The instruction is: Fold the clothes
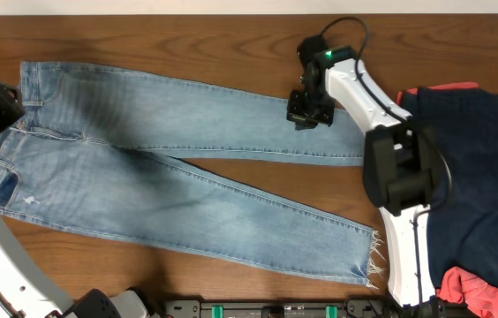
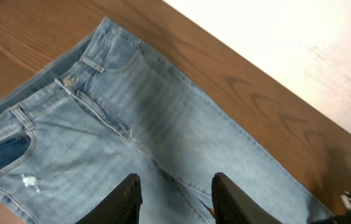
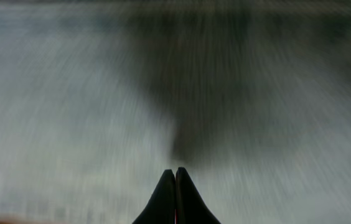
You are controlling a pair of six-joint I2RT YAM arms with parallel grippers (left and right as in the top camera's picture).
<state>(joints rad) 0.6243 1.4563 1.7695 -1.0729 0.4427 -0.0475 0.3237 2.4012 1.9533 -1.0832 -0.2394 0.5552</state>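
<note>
Two hands are hovering over the jeans (image 1: 143,168) lying flat on the bench (image 1: 231,26) — left hand (image 2: 177,190) released, right hand (image 3: 175,186) clenched against denim.

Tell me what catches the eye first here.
Faded blue jeans lie spread across the wooden table, legs splayed rightward. The right claw, shut, sits low over the upper leg; the left claw hangs open near the waistband. A navy garment and a coral garment crowd the right edge.
</note>
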